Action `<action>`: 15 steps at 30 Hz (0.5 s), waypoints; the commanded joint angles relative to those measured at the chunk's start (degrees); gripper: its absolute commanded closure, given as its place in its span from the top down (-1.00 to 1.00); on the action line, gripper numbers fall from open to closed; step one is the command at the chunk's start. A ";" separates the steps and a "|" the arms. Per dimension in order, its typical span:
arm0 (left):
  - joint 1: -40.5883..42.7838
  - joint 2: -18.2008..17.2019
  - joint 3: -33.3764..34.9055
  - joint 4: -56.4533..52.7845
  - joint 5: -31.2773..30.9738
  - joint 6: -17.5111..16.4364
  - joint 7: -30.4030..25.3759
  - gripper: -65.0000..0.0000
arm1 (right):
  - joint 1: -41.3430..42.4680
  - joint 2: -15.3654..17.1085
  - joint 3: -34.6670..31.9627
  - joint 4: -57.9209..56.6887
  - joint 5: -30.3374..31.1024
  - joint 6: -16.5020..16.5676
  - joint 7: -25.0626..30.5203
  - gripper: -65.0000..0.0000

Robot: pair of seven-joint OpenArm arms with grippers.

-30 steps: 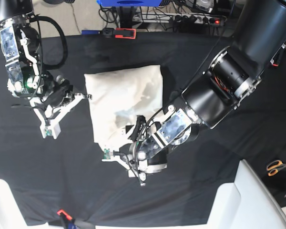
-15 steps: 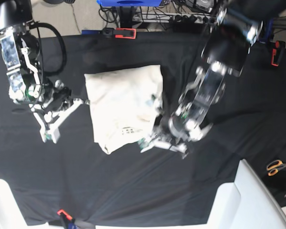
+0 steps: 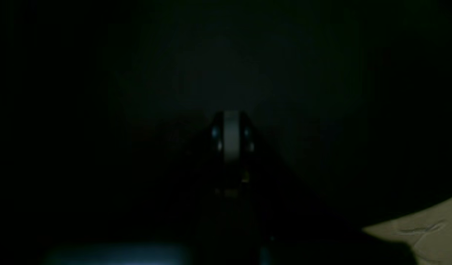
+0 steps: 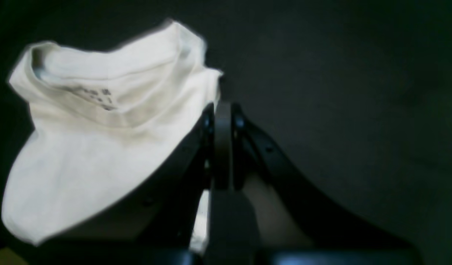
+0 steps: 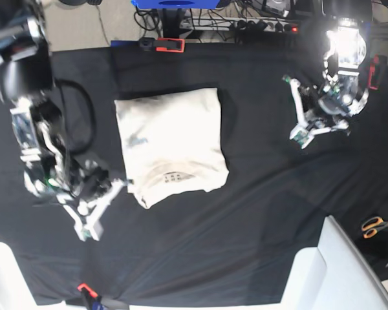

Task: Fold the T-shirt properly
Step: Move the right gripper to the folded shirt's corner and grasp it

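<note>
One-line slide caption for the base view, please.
Folded cream T-shirt on black cloth, both end effectors clear of it.

The folded cream cotton T-shirt (image 5: 170, 144) lies mid black-clothed tabletop (image 5: 258, 232). My right hand (image 5: 125, 183) sits just beside its near left corner; my left hand (image 5: 296, 110) hangs well apart, off its far right side.

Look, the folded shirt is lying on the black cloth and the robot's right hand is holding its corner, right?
Not quite. The right hand is shut beside the shirt, holding nothing; the base view shows it just off the corner. The shirt does lie folded on the black cloth.
</note>
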 commanded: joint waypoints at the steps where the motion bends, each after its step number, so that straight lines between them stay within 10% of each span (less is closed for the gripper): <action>1: 0.08 -0.85 -1.58 1.28 -0.08 0.33 -0.53 -1.00 | 2.52 -0.42 0.18 -0.92 0.64 1.38 1.19 -0.95; 10: 2.71 -0.76 -5.72 1.28 -0.26 0.33 -0.53 -1.00 | 8.85 -3.41 -12.74 -8.84 0.64 2.09 4.18 -0.23; 15: 3.24 -0.76 -5.54 1.28 -0.26 0.33 -0.62 -1.00 | 10.43 -3.32 -20.30 -8.31 0.64 2.09 4.36 -0.15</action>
